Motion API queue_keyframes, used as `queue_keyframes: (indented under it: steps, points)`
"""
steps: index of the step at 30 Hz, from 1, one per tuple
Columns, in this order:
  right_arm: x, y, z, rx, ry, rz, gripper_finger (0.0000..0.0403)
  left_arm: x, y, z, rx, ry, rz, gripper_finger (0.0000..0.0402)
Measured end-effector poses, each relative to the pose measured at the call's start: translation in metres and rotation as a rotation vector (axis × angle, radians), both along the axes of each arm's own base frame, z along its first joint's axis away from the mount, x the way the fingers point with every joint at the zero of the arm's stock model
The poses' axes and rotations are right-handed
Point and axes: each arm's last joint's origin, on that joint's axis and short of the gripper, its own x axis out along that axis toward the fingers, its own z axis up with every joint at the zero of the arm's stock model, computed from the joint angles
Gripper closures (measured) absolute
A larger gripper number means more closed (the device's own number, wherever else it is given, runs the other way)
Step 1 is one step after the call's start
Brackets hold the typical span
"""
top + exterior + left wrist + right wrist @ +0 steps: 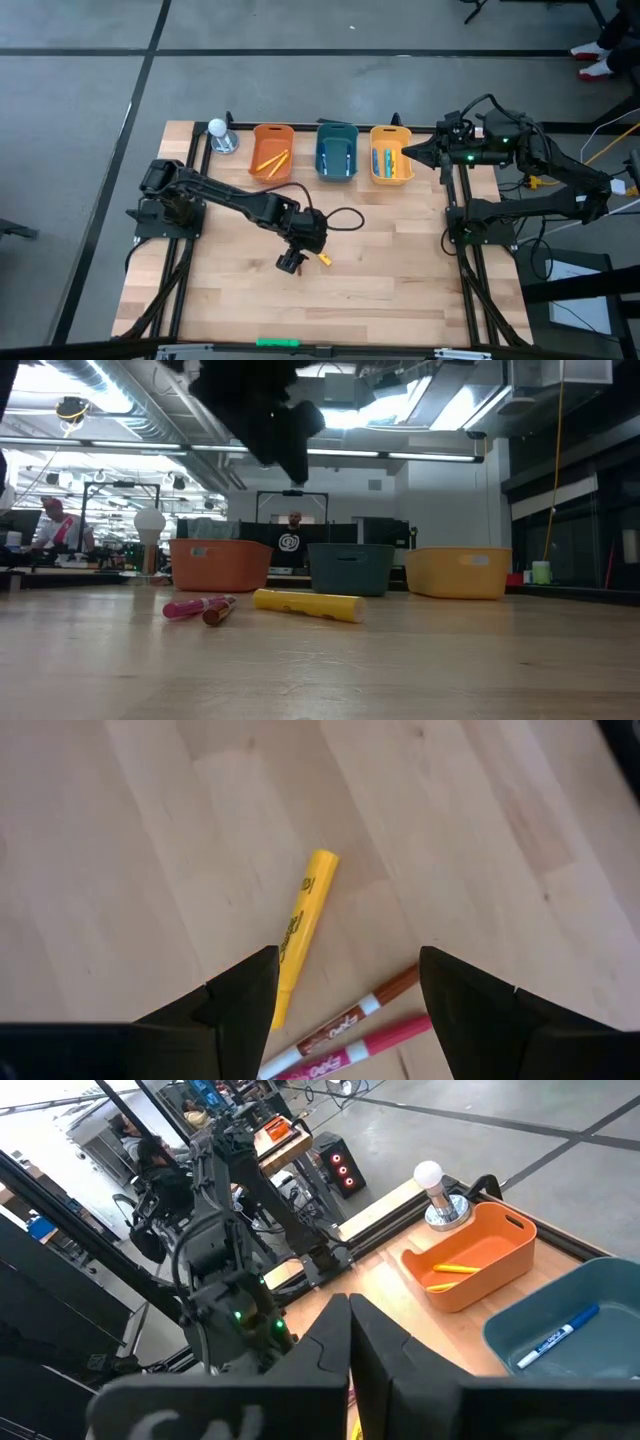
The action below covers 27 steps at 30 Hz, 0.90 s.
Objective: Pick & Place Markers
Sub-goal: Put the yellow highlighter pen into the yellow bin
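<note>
Three markers lie flat on the wooden table: a yellow one [300,935] [308,604] [324,259], a brown-capped white one [345,1015] [218,612] and a pink one [365,1048] [190,607]. My left gripper [345,960] [290,262] hangs open above them, clear of the table, its dark fingers on either side of the brown and pink markers' ends. My right gripper [349,1320] [405,152] waits shut over the yellow bin [390,155]. The orange bin [271,152] holds yellow markers [450,1267], and the teal bin [337,152] holds two blue ones [560,1335].
The three bins stand in a row along the table's far edge. A white ball on a metal base [220,135] stands left of the orange bin. A bright green stick [277,342] lies at the near edge. Bare wood surrounds the loose markers. People show in the room behind.
</note>
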Motion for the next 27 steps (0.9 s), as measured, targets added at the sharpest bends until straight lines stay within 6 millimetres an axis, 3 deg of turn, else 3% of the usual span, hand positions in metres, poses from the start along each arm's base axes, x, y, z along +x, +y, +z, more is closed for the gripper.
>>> queue_keyframes:
  steps: [27]
  points:
    - [0.000,0.000,-0.002,-0.001,0.017,0.000,0.0402,0.022,0.011,-0.055,0.173,0.100,-0.060,0.0164]
